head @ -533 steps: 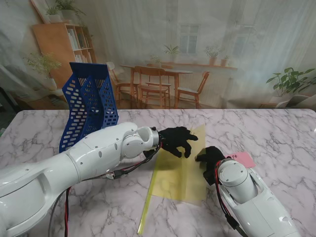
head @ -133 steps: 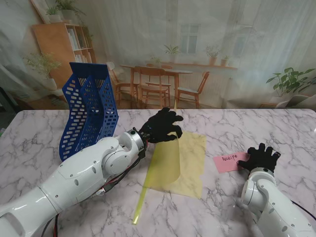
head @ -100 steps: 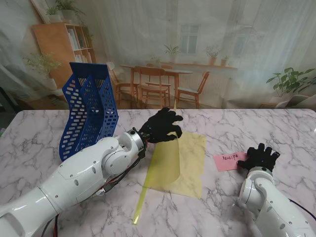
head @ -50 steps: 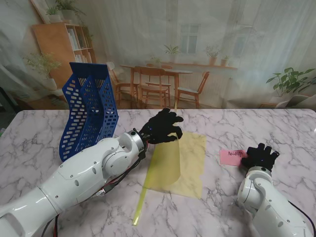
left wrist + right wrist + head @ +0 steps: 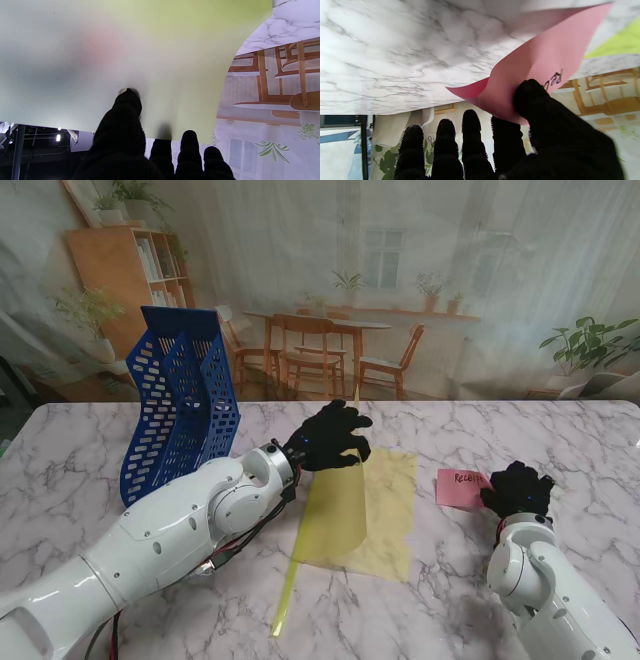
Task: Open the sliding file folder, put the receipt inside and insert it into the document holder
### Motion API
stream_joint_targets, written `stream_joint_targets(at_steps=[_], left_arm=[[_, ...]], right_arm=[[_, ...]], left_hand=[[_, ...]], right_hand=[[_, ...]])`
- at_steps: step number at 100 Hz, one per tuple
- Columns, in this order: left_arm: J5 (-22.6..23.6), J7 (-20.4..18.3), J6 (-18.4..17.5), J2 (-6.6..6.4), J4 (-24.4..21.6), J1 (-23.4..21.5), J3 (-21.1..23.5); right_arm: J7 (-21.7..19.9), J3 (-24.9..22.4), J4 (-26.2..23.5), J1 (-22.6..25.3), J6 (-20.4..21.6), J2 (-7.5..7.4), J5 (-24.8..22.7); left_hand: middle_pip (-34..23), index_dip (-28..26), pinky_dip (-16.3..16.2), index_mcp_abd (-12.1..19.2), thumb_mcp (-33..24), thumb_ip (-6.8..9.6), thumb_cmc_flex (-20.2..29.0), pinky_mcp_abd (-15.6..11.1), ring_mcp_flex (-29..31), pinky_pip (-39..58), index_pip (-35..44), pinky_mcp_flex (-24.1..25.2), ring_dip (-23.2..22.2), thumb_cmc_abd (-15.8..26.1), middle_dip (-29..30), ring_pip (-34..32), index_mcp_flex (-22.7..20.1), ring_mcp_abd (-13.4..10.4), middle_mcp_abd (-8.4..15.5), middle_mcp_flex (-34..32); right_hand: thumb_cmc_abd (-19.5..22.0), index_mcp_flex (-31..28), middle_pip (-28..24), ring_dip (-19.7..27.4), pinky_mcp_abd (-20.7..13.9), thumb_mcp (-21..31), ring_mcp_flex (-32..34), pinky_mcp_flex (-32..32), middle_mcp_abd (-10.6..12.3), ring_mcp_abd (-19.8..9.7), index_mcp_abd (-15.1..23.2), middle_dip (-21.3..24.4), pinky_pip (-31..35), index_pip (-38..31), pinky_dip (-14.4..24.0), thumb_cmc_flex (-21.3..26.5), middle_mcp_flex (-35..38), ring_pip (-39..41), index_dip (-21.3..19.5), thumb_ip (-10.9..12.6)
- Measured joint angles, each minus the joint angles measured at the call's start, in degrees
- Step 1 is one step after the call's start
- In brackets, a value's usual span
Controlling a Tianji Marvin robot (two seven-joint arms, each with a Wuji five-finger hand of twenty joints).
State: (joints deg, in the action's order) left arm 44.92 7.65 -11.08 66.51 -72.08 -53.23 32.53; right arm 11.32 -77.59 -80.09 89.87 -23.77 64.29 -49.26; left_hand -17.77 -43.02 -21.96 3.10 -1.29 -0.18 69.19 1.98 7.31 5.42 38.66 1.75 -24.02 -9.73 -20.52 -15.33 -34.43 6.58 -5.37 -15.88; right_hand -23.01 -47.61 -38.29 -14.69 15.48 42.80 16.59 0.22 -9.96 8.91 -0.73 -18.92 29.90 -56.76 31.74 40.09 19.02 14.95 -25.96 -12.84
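A translucent yellow file folder (image 5: 385,505) lies mid-table. Its top cover (image 5: 335,510) is curled up off the lower sheet, and my left hand (image 5: 325,436) holds that cover's far edge. In the left wrist view the cover (image 5: 155,55) fills most of the picture, pinched by the thumb (image 5: 126,105). The pink receipt (image 5: 458,488) is lifted off the table to the right of the folder, with my right hand (image 5: 517,488) holding its right end. In the right wrist view the receipt (image 5: 532,70) is pinched between thumb and index finger. The folder's yellow slide bar (image 5: 288,602) lies nearer to me.
A blue perforated document holder (image 5: 180,405) stands upright at the far left of the marble table (image 5: 120,490). My left forearm (image 5: 190,530) crosses the table's left half. The table's right edge (image 5: 625,430) lies past the right hand.
My right hand has moved right, away from the folder, taken hold of the receipt and raised it off the table. The left hand keeps the cover held up, higher than before.
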Motion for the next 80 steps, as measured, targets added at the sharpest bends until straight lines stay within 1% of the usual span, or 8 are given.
stream_joint_targets(at_steps=[13, 28, 35, 43, 54, 61, 71, 80], left_arm=[[-0.4, 0.0, 0.2, 0.27, 0.8, 0.6, -0.7], [-0.9, 0.2, 0.0, 0.59, 1.9, 1.0, -1.1], [-0.9, 0.3, -0.1, 0.63, 2.1, 1.0, -1.1], [-0.9, 0.5, -0.1, 0.63, 2.2, 1.0, -1.0], [-0.9, 0.7, -0.2, 0.66, 2.2, 1.0, -1.0], [-1.1, 0.8, -0.4, 0.72, 2.3, 1.0, -1.1], [-1.5, 0.9, -0.4, 0.83, 2.5, 1.1, -1.3], [-1.6, 1.1, -0.2, 1.00, 2.5, 1.1, -1.6]], right_arm=[[-4.5, -1.5, -5.5, 1.8, 1.0, -0.39, 0.9], [-11.4, -2.8, -11.9, 3.0, 0.2, -0.64, 10.0], [-14.7, -3.0, -14.3, 3.3, -1.0, -0.85, 10.7], [-16.2, -2.8, -16.0, 3.5, -1.6, -1.17, 9.6], [-19.2, -2.5, -18.6, 3.7, -3.3, -1.77, 12.3], [-20.4, -1.9, -20.0, 3.7, -4.8, -2.09, 14.7], [-22.1, -0.5, -21.0, 3.3, -5.9, -2.38, 15.0], [-23.2, 1.0, -21.4, 2.6, -7.1, -2.62, 15.7]], left_hand=[[0.0, 0.0, 0.0, 0.0, 0.0, 0.00, 0.0, 0.0, 0.0, 0.0, 0.0, 0.0, 0.0, 0.0, 0.0, 0.0, 0.0, 0.0, 0.0, 0.0], [0.0, 0.0, 0.0, 0.0, 0.0, 0.00, 0.0, 0.0, 0.0, 0.0, 0.0, 0.0, 0.0, 0.0, 0.0, 0.0, 0.0, 0.0, 0.0, 0.0], [0.0, 0.0, 0.0, 0.0, 0.0, 0.00, 0.0, 0.0, 0.0, 0.0, 0.0, 0.0, 0.0, 0.0, 0.0, 0.0, 0.0, 0.0, 0.0, 0.0], [0.0, 0.0, 0.0, 0.0, 0.0, 0.00, 0.0, 0.0, 0.0, 0.0, 0.0, 0.0, 0.0, 0.0, 0.0, 0.0, 0.0, 0.0, 0.0, 0.0], [0.0, 0.0, 0.0, 0.0, 0.0, 0.00, 0.0, 0.0, 0.0, 0.0, 0.0, 0.0, 0.0, 0.0, 0.0, 0.0, 0.0, 0.0, 0.0, 0.0], [0.0, 0.0, 0.0, 0.0, 0.0, 0.00, 0.0, 0.0, 0.0, 0.0, 0.0, 0.0, 0.0, 0.0, 0.0, 0.0, 0.0, 0.0, 0.0, 0.0], [0.0, 0.0, 0.0, 0.0, 0.0, 0.00, 0.0, 0.0, 0.0, 0.0, 0.0, 0.0, 0.0, 0.0, 0.0, 0.0, 0.0, 0.0, 0.0, 0.0], [0.0, 0.0, 0.0, 0.0, 0.0, 0.00, 0.0, 0.0, 0.0, 0.0, 0.0, 0.0, 0.0, 0.0, 0.0, 0.0, 0.0, 0.0, 0.0, 0.0]], right_hand=[[0.0, -0.2, -1.3, -0.4, 0.1, 2.0, 1.0, 0.8, -0.6, 0.1, -3.0, -0.6, 2.0, 0.0, 0.0, 0.0, 1.1, 1.8, -1.8, 0.0], [0.0, -0.7, -1.9, -0.5, 0.3, 3.8, 1.4, 0.9, -1.4, 0.6, -6.3, -1.2, 6.1, -0.2, 0.0, 0.5, 1.7, 2.0, -2.9, 0.0], [0.0, -0.7, -2.1, -0.5, 0.5, 4.4, 1.5, 0.9, -1.5, 0.8, -6.5, -1.2, 8.1, -0.6, -0.1, 0.6, 1.7, 3.6, -3.0, 0.0], [0.0, -1.3, -2.4, -0.5, 0.5, 4.6, 1.5, 0.7, -1.5, 0.8, -7.8, -1.2, 8.9, -0.7, -0.2, 0.6, 1.7, 3.6, -3.0, 0.0], [0.0, -1.3, -2.4, -0.5, 0.5, 4.6, 1.5, 0.5, -2.1, 0.8, -7.9, -1.2, 13.0, -0.7, -4.3, 0.6, 1.7, 3.6, -3.8, 0.0], [0.0, -1.3, -2.5, -0.5, 0.6, 4.6, 1.5, 0.5, -2.2, 0.9, -8.6, -1.2, 13.8, -0.7, -4.4, 0.6, 1.7, 3.6, -3.8, 0.0], [0.0, -1.3, -2.5, -0.5, 0.6, 4.6, 1.5, 0.5, -2.2, 2.1, -8.6, -1.2, 15.1, -0.7, -4.4, 0.6, 1.7, 4.8, -3.8, 0.0], [0.0, -1.3, -3.3, -2.6, 0.6, 4.6, 2.3, 2.3, -2.9, 2.2, -8.8, -1.5, 21.6, -0.7, -3.8, 0.6, 1.7, 9.0, -4.4, 0.0]])
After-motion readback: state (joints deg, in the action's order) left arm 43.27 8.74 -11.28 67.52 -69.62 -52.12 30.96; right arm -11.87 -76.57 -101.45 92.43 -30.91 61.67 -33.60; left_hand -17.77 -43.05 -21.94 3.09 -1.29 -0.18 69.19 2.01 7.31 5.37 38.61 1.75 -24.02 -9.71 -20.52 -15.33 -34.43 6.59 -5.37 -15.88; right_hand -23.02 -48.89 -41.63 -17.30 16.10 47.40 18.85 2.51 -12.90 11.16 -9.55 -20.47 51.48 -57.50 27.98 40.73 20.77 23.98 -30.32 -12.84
